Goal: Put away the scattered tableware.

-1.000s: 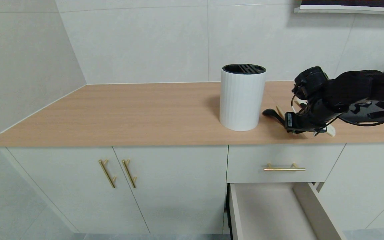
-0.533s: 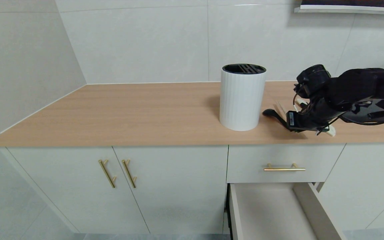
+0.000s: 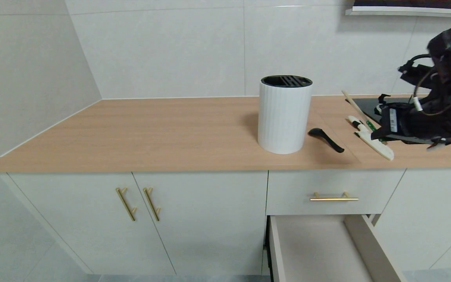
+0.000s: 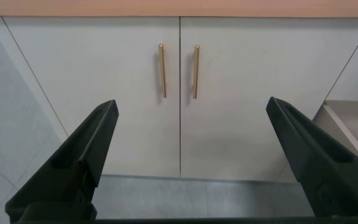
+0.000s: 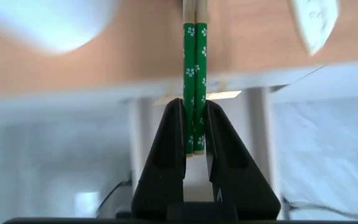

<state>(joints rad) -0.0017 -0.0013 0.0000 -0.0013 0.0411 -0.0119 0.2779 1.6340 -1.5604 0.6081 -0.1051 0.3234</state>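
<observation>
Black right tool (image 5: 194,115) pinches a pair of green, white-flowered wooden chopsticks (image 5: 195,68) over the wooden table (image 3: 151,133), near a white-bladed knife (image 3: 375,141) lying there. Farther along are a black spoon (image 3: 325,139) and a white ribbed cylindrical holder (image 3: 285,113). Left tool (image 4: 190,106) hangs spread before pale cabinet doors (image 4: 241,93).
</observation>
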